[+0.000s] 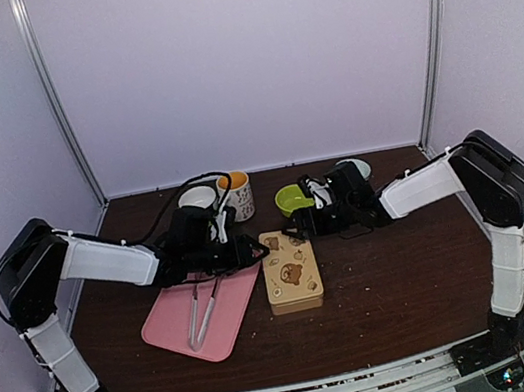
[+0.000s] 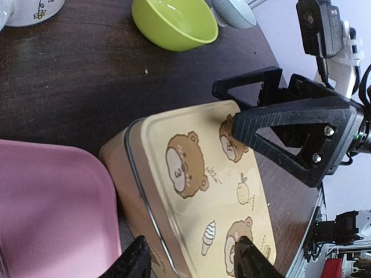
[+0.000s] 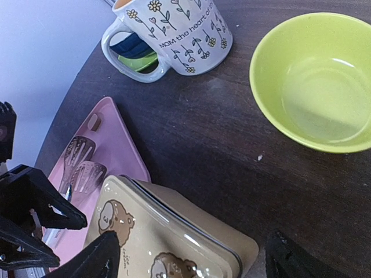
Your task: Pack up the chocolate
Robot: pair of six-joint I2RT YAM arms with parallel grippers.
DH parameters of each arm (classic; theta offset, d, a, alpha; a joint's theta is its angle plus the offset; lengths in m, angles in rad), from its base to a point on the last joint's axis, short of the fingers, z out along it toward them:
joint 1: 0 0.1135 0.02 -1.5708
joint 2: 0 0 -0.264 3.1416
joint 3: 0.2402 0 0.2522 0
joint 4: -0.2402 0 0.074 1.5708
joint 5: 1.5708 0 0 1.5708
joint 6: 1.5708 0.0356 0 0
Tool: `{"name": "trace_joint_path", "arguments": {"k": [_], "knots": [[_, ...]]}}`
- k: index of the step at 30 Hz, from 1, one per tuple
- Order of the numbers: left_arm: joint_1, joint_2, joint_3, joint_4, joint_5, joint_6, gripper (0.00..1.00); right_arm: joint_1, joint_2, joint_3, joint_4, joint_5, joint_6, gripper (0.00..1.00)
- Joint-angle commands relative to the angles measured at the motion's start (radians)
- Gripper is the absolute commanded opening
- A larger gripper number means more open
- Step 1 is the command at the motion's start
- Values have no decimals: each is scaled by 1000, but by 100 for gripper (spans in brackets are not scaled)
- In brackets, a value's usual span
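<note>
The bear-printed tin (image 1: 290, 270) lies shut on the dark table, right of the pink tray (image 1: 178, 322). My left gripper (image 1: 255, 251) is open at the tin's far left corner. In the left wrist view its jaws (image 2: 193, 263) stand wide apart over the tin (image 2: 197, 174), one finger by the side wall and one above the lid. My right gripper (image 1: 306, 226) is open at the tin's far right corner, its jaws (image 3: 191, 260) straddling the tin's end (image 3: 174, 231). No chocolate shows clearly. A small pale lump (image 3: 94, 121) sits on the tray; I cannot tell what it is.
Silvery tongs (image 1: 202, 313) lie on the tray. A green bowl (image 1: 293, 198), empty in the right wrist view (image 3: 316, 81), stands behind the tin. A flowered mug (image 1: 237, 193), a white cup (image 1: 197, 197) and a pale blue bowl (image 1: 358, 167) stand along the back.
</note>
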Motion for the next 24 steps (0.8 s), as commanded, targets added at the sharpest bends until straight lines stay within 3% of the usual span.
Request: {"name": "trace_joint_path", "arguments": {"k": [1,6,10,17,24], "knots": [[15,40,43,-23,38,29,51,-6,59,74,51,-120,-3,87],[21,78,65,-38,56,36,44,-14,112,107,71,-245,-7,83],[28,99,73,-36,67,41,35,-26,109,83,72,-330,-15,74],[32,146,117,-72,105,84,31,-30,14,-84,129,-366,1,57],[20,177,145,-66,182,121,30,-30,-118,-298,265,-335,91,52]]}}
